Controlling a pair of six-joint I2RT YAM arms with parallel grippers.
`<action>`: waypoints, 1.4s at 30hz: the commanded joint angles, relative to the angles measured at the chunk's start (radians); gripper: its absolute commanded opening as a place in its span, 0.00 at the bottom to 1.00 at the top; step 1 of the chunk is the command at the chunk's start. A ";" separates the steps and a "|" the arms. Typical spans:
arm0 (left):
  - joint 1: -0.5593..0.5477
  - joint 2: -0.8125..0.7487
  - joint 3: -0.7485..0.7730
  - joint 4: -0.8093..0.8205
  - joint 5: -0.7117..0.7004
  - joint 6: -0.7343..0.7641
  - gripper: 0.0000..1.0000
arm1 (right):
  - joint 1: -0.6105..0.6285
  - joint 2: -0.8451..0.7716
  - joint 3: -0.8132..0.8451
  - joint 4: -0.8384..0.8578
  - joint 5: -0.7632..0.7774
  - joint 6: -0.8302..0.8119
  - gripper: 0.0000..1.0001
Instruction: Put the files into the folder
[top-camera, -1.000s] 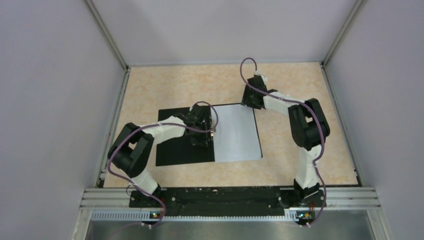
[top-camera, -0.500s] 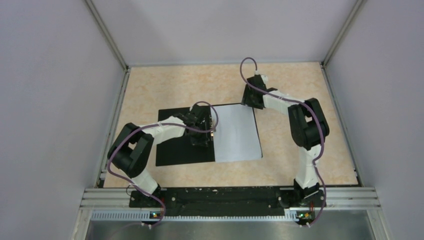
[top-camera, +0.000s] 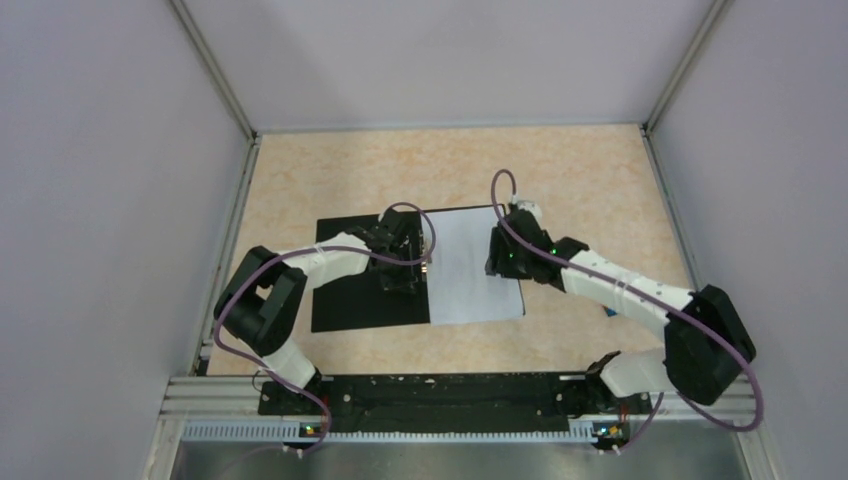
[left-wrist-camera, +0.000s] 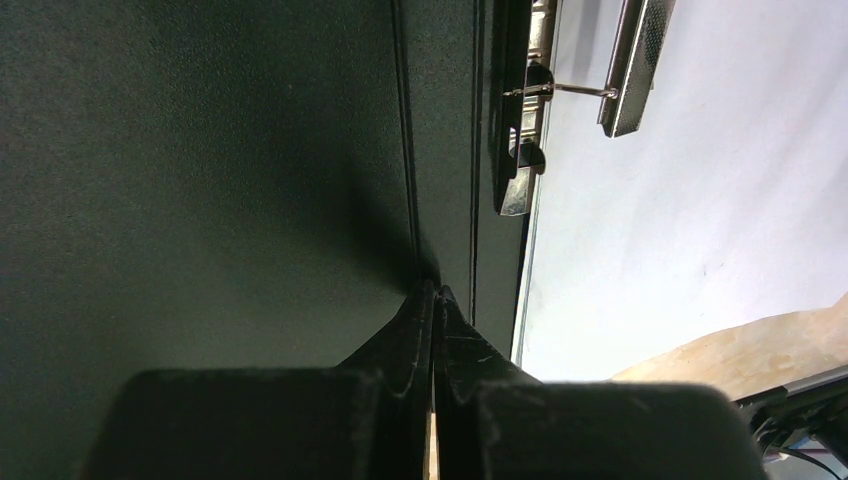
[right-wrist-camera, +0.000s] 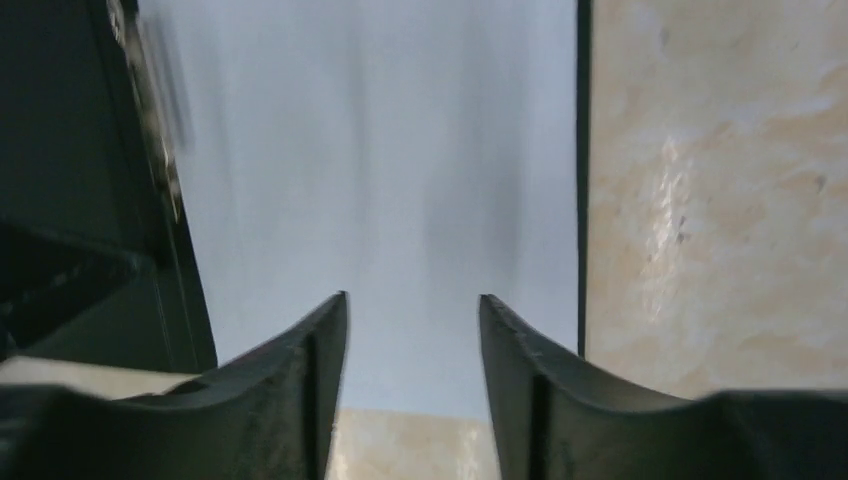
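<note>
**A:** From above, where is the folder (top-camera: 360, 300) lying?

**B:** It is lying open and flat on the table (top-camera: 580, 170), with its black inside facing up. The files (top-camera: 468, 290) are resting on its right half.

**A:** And the arms?

**B:** The left gripper (top-camera: 405, 278) is sitting down by the spine. The right gripper (top-camera: 497, 265) is hanging over the right part of the files.

**A:** What is the left wrist camera showing?

**B:** Its fingers (left-wrist-camera: 420, 320) are pressing together with no gap and holding nothing. Their tips are touching the black cover just left of the spine crease. The spine clip (left-wrist-camera: 518, 130) is sitting just beyond them, with the white sheets lying to its right.

**A:** And the right wrist camera?

**B:** Its fingers (right-wrist-camera: 325, 340) are standing well apart and empty over the files. They are not touching the paper. A thin black edge of the folder is showing along the sheets' right side, with bare table beside it.
</note>
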 joint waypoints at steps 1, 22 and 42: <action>0.007 -0.007 -0.017 -0.025 -0.036 0.023 0.00 | 0.154 -0.131 -0.098 -0.094 0.037 0.172 0.41; 0.009 -0.005 -0.029 -0.019 -0.033 0.017 0.00 | 0.503 0.037 -0.162 -0.006 0.048 0.424 0.00; 0.012 -0.014 -0.041 -0.024 -0.038 0.020 0.00 | 0.488 0.145 -0.113 0.018 0.132 0.389 0.00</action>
